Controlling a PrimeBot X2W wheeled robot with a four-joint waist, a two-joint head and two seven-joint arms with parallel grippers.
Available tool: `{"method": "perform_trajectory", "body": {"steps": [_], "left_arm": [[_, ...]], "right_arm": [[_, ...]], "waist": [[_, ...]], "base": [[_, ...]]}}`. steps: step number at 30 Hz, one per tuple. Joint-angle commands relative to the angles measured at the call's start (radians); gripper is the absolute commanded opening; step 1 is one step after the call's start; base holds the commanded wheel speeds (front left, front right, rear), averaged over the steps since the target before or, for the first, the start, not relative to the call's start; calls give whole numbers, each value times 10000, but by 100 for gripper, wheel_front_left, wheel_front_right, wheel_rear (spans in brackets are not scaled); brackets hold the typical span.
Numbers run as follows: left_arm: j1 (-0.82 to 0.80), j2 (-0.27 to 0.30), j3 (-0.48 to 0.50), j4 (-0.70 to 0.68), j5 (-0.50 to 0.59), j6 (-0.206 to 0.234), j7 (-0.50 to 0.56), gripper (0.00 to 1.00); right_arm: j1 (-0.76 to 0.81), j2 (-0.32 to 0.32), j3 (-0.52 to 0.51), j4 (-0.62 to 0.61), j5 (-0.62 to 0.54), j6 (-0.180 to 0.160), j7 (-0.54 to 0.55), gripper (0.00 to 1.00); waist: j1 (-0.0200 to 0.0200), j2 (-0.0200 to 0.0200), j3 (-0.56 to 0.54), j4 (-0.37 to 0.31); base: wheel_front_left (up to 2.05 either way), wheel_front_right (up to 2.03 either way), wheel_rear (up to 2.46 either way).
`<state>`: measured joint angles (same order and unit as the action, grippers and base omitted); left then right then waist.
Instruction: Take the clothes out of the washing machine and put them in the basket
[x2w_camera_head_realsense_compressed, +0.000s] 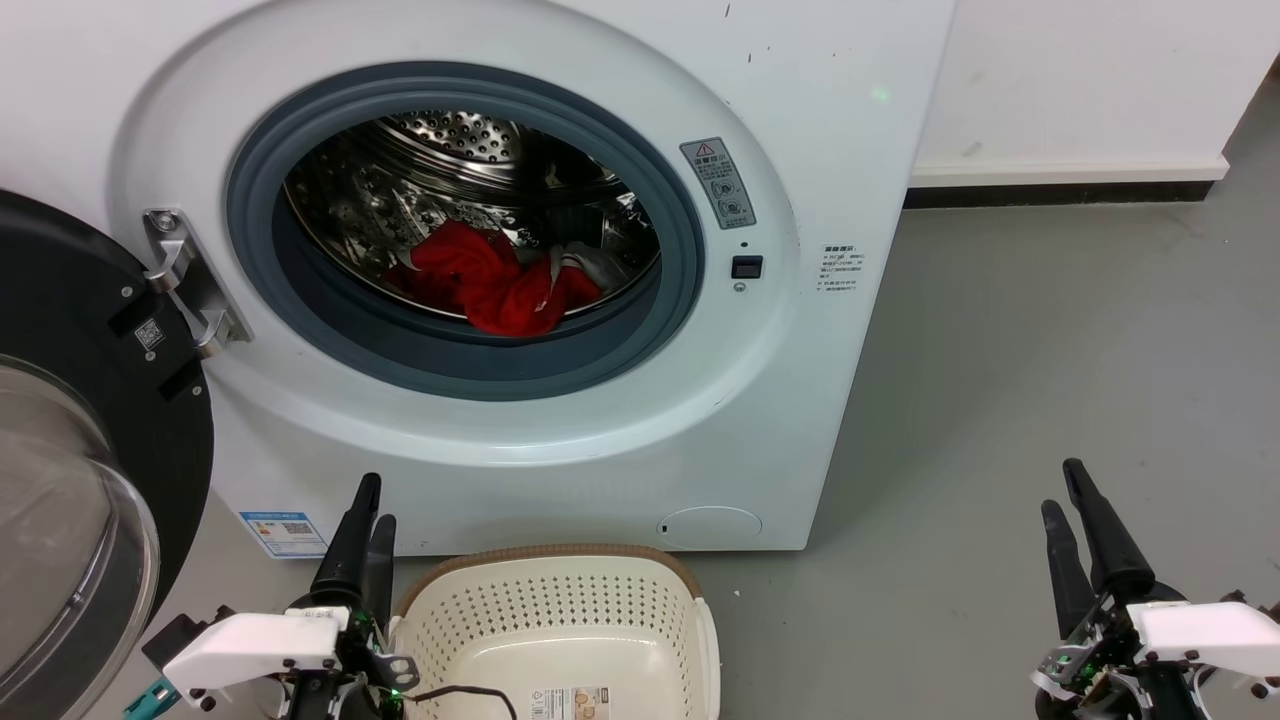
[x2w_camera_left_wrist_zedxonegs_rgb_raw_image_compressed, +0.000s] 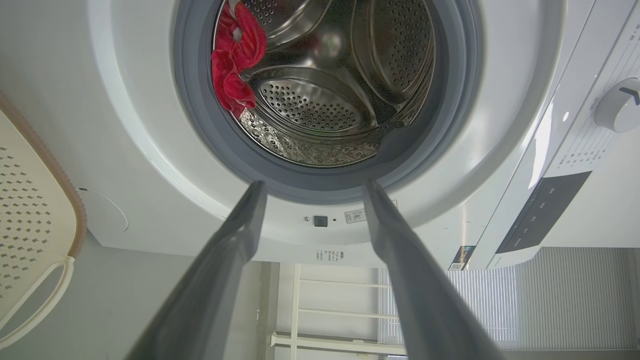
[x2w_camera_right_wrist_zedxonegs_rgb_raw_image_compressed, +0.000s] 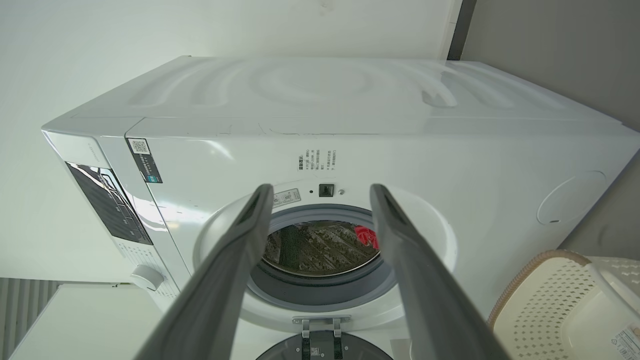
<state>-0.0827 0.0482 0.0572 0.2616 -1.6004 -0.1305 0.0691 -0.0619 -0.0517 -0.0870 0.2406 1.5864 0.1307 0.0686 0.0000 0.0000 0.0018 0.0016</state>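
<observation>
I judge task unstarted: clothes (x2w_camera_head_realsense_compressed: 490, 280) heaped inside washing machine (x2w_camera_head_realsense_compressed: 620, 440), door (x2w_camera_head_realsense_compressed: 60, 300) open. Below, basket (x2w_camera_head_realsense_compressed: 560, 600) looks empty, tho near end cut off. Both left gripper (x2w_camera_head_realsense_compressed: 377, 500) & right gripper (x2w_camera_head_realsense_compressed: 1062, 487): fingers apart, nothing held.

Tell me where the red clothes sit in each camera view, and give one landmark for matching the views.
Head view: the clothes lie low in the drum, left of picture centre.
Left wrist view: the clothes are at top left, against the drum's left rim.
Right wrist view: the clothes are a small red patch at the right of the door opening.
Shared landmark: the small black lock square beside the door ring.
</observation>
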Motion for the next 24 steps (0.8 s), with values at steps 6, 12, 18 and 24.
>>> {"method": "perform_trajectory", "body": {"steps": [6, 12, 18, 24], "left_arm": [[-330, 21, -260, -490, 607, -1, -372, 100], [-386, 22, -372, -789, 1620, -1, -632, 100], [-392, 23, -399, -970, 2231, -1, -835, 100], [-430, 23, -486, -1094, 3049, -1, -1064, 100]], "right_arm": [[34, -4, 7, -435, -953, 0, -373, 100], [95, -2, -36, -720, -2322, 0, -632, 100], [165, -1, -20, -946, -3382, 0, -834, 100], [275, 0, 30, -1188, -4482, 0, -1067, 100]], "waist": [[0, 0, -7, 25], [0, 0, -9, 54], [0, 0, -9, 79], [0, 0, -17, 109]], "base": [[0, 0, 0], [0, 0, 0], [0, 0, 0], [0, 0, 0]]}}
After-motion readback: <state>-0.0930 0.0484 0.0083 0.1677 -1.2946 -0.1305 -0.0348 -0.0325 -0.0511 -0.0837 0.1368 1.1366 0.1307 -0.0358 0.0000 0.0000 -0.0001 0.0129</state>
